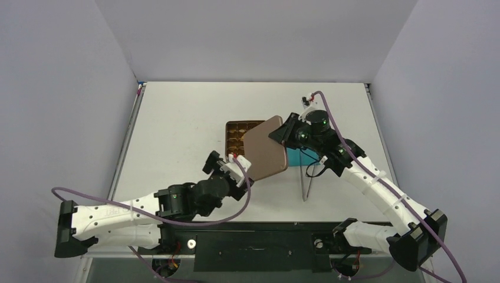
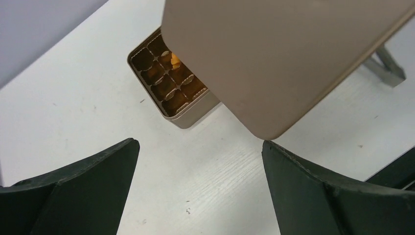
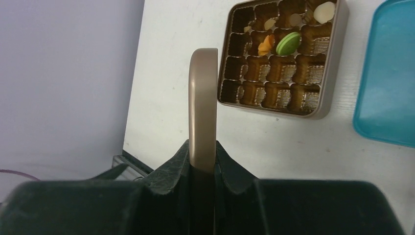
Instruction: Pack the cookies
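Green cookie (image 3: 288, 43) in tin (image 3: 336, 58), long axis diagonal. Right gripper (image 3: 202, 152) clamps lid (image 3: 203, 98) edge-on; left gripper (image 2: 199, 143) spread wide.

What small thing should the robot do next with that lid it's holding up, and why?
Probably lower the flat tan metal lid onto the square gold compartment tin. The right fingers pinch the lid's edge, tilted above the tin; cookies already sit in some cells; the left fingers stand open, clear of it.
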You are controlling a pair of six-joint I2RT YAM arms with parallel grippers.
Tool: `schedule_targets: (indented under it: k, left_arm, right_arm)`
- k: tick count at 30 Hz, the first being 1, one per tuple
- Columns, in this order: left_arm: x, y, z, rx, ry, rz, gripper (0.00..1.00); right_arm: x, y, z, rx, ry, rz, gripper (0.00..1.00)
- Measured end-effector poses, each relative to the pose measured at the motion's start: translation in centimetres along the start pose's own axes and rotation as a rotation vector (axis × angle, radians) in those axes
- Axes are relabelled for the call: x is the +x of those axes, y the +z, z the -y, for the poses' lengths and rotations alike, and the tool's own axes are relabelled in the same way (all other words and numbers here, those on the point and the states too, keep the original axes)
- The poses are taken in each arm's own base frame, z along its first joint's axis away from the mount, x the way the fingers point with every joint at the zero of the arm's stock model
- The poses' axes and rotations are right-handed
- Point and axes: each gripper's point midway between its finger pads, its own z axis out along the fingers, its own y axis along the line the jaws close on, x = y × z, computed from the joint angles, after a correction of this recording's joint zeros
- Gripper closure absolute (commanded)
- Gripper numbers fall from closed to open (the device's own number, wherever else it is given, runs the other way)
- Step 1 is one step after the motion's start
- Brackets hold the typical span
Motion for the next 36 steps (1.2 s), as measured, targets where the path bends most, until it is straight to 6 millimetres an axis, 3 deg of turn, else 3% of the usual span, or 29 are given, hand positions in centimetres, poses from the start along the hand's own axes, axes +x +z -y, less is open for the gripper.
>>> schedule_targets:
  k: [7,17,23,28,36]
  left_arm:
    - [-0.8,0.7,-3.9,0.026,-0.298,0.016,0.03]
    - [2.9,3.7,-7.4,-0.004,-0.573,-0.140,0.03]
    - [4.6,5.0,-10.4,-0.071,-0.765,-0.185,0.03]
    - [4.8,5.7,-12.9,-0.116,-0.908,-0.150,0.03]
    - [7.0,8.5,-13.6,-0.097,-1.096,-0.149,0.03]
  right_arm:
    - [0.3,0.2,2.6,0.035,-0.015,0.004,1.00]
    - [-1.9,1.5,2.2,-0.080,0.047,0.067,1.00]
    - [-3.8,3.9,1.7,-0.167,0.113,0.111,1.00]
    - [-4.2,6.3,2.1,-0.195,0.155,0.110,1.00]
    - [-4.3,11.7,3.6,-0.207,0.221,0.053,1.00]
